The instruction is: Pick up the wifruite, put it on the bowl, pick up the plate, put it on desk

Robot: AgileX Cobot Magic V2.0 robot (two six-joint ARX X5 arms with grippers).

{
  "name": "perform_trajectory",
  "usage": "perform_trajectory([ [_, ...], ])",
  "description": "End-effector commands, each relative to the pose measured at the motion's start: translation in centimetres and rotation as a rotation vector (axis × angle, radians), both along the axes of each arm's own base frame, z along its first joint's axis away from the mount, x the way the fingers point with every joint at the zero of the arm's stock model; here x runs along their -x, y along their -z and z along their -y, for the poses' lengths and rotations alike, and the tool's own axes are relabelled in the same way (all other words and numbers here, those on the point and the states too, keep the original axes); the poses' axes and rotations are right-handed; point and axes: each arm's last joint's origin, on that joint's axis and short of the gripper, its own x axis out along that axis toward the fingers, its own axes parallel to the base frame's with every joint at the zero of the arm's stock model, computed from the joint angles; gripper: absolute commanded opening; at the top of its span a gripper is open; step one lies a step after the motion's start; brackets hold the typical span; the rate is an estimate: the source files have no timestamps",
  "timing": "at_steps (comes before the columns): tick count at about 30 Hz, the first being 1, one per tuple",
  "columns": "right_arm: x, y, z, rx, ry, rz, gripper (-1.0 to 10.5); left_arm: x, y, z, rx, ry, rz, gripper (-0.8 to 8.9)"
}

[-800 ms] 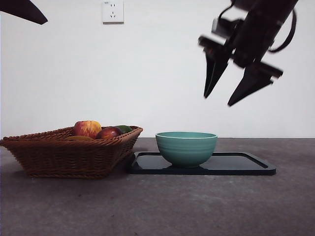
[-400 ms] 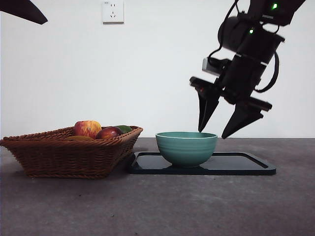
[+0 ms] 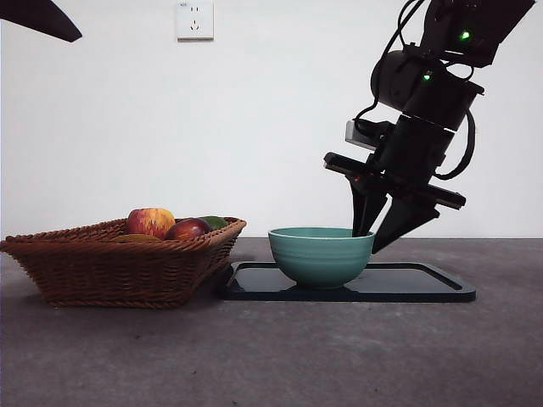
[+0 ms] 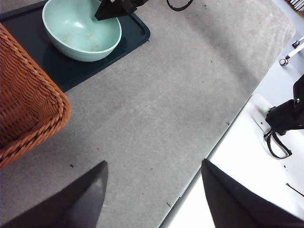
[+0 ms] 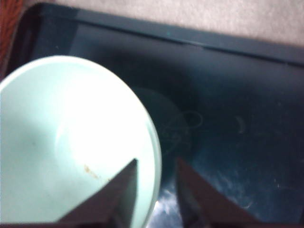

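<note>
Straddling the rim of the green bowl (image 3: 321, 254), the right pincer (image 3: 382, 229) reaches down from the upper right of the front frame. Its two black jaws are apart, one tip inside the bowl and the other outside, over the tray (image 3: 424, 284). The right wrist view shows the same: the pale rim of the bowl (image 5: 71, 156) runs between the two jaws of the right pincer (image 5: 156, 194), with the dark, glossy tray (image 5: 228, 118) under the outer jaw. Whether the jaws touch the rim cannot be told. The inside of the bowl looks bare apart from a few small marks.

The bowl stands on the left part of the flat black tray, which lies on the grey surface (image 3: 280, 356) near the middle of the frame. Just left of the tray sits a brown wicker basket (image 3: 119, 263), its corner very near the tray's edge. In the basket lie a red-and-yellow apple (image 3: 151, 222), a dark red fruit (image 3: 187, 229) and something green (image 3: 214, 222) behind it. A small brown fruit can be made out, partly hidden, below the apple in the front view.

The left pincer (image 4: 154, 190) hangs high over the bare surface (image 4: 156, 109), jaws wide apart and holding nothing. Its view takes in the basket's corner (image 4: 33, 114), the bowl (image 4: 83, 31) and the tray (image 4: 71, 69). In the front view the waiting arm is probably the black tip (image 3: 38, 17) at the upper left corner. A white wall socket (image 3: 194, 19) sits on the wall behind.
</note>
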Motion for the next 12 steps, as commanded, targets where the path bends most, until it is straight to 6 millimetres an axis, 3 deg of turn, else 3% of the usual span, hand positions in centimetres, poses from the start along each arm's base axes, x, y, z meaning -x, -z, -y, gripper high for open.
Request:
perform_trajectory([
  [1,-0.6,0.1,-0.4,0.0,-0.015,0.022,0.3,-0.1,-0.3,0.1,0.004,0.02,0.027,3.12],
  [8,-0.6,-0.3,-0.4,-0.006,-0.015,0.039,0.1,-0.1,-0.3,0.1,0.003,0.021,0.028,3.12],
  [12,-0.2,-1.8,-0.2,-0.019,-0.015,0.073,0.1,-0.1,-0.3,0.1,0.004,0.02,0.027,3.12],
])
